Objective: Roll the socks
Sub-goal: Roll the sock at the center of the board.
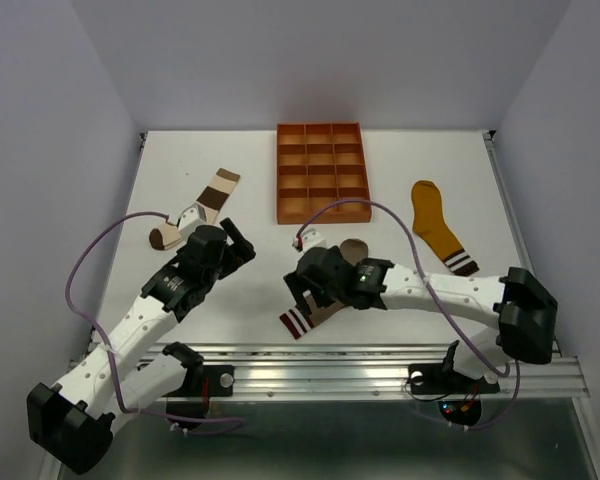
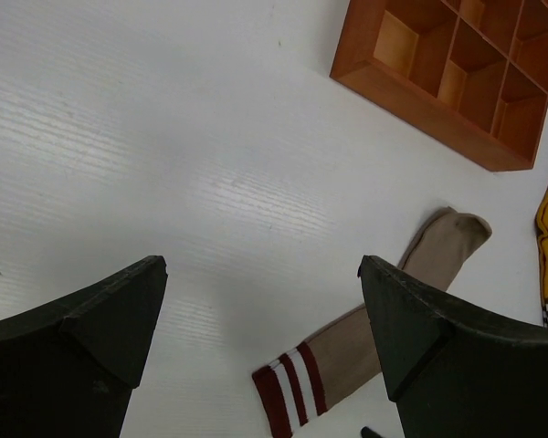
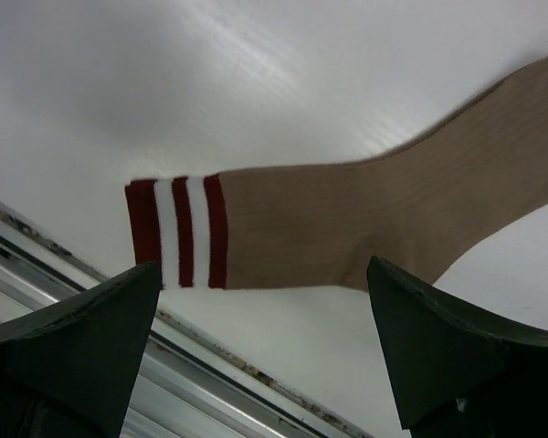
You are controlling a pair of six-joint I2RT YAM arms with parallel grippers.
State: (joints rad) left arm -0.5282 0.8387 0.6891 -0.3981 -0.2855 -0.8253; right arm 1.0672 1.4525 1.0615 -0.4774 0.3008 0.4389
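A taupe sock [image 1: 302,318] with a maroon-and-white striped cuff lies flat near the table's front edge, its toe pointing to the back right. My right gripper [image 1: 303,295] hovers open just over its middle and hides part of it. In the right wrist view the sock [image 3: 347,219] stretches beyond the open right gripper [image 3: 262,266], untouched. My left gripper [image 1: 242,244] stands open to the sock's left, above bare table. The left wrist view shows the sock [image 2: 438,251] past the empty left gripper [image 2: 260,265]. A brown-cream-white sock [image 1: 195,212] lies at the back left. A mustard sock [image 1: 435,222] lies at the right.
An orange tray [image 1: 320,217] with square compartments stands at the back centre, also seen in the left wrist view as the tray [image 2: 420,100]. A metal rail [image 1: 380,355] runs along the table's near edge, close below the taupe sock's cuff. Purple cables loop over both arms.
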